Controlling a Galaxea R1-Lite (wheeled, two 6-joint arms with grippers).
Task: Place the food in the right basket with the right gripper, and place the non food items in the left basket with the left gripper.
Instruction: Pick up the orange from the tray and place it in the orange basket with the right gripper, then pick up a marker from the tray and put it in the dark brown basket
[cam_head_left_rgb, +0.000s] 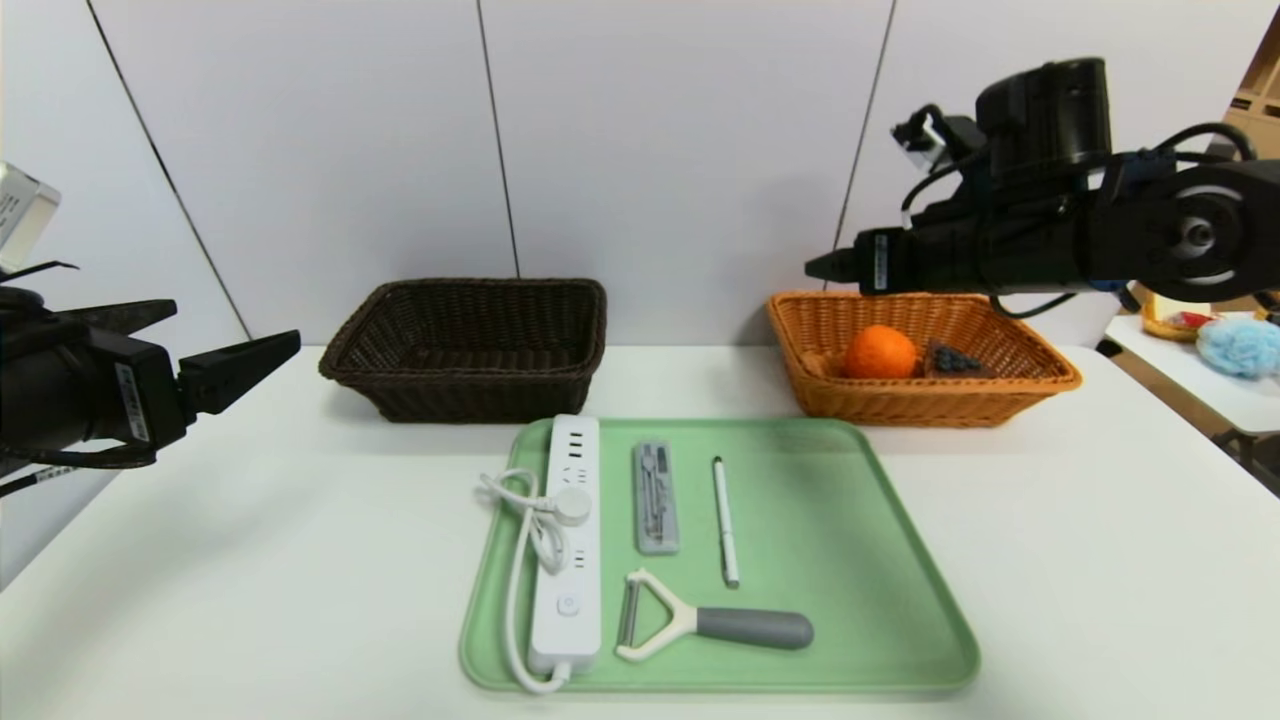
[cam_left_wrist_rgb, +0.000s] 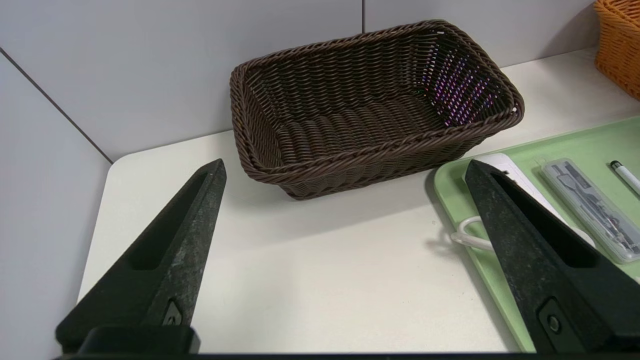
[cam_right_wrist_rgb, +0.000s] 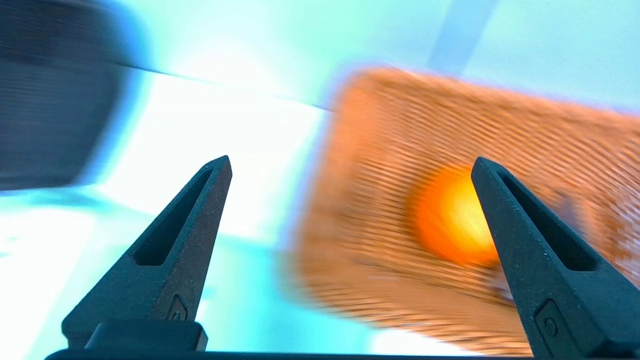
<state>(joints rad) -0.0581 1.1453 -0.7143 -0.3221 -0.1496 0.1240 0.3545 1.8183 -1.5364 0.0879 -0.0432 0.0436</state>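
Nowhere legible writing; left end effector (cam_left_wrist_rgb: 345, 167) and right end effector (cam_right_wrist_rgb: 350, 165) both agape, empty.

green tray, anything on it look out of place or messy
Nothing stands out. The power strip, grey case, pen and peeler lie neatly on the green tray, none spilled or damaged.

The tray (cam_head_left_rgb: 880, 560) is sitting low in the middle of the head view, holding the power strip (cam_head_left_rgb: 568, 540) on its left, then the case (cam_head_left_rgb: 656, 498), then the pen (cam_head_left_rgb: 725, 520), with the peeler (cam_head_left_rgb: 700, 625) below them, while the two baskets (cam_head_left_rgb: 470, 345) (cam_head_left_rgb: 920, 400) are sitting above it, the orange (cam_head_left_rgb: 880, 352) and cake slice (cam_head_left_rgb: 955, 360) lying in the right one.
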